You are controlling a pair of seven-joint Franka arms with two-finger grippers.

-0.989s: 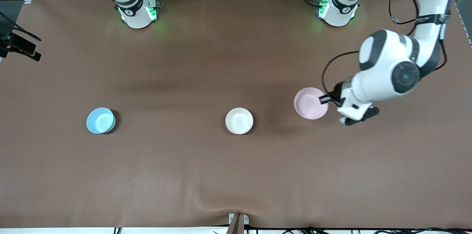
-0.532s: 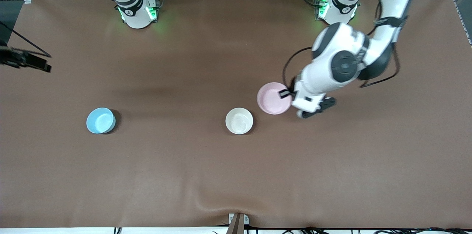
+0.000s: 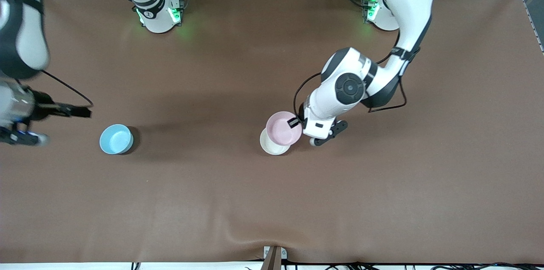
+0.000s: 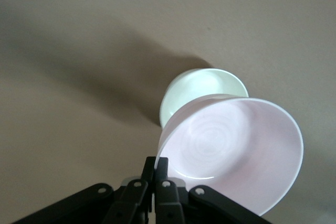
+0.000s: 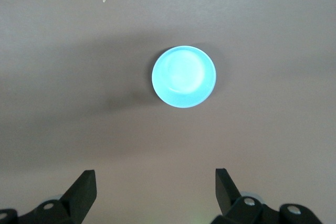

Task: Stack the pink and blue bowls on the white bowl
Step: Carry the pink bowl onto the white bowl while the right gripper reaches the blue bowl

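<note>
While the right gripper (image 5: 155, 192) gapes, the left gripper (image 4: 156, 169) pinches the empty pink bowl (image 3: 284, 128).

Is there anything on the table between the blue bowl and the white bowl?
No. In the front view, only bare brown table lies between the blue bowl and the white bowl.

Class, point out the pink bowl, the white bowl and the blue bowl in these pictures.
pink bowl (image 3: 282, 127): front view, on its inner bottom.
white bowl (image 3: 271, 146): front view, on the rim part showing under the pink one.
blue bowl (image 5: 184, 77): right wrist view, on its inner bottom.
</note>
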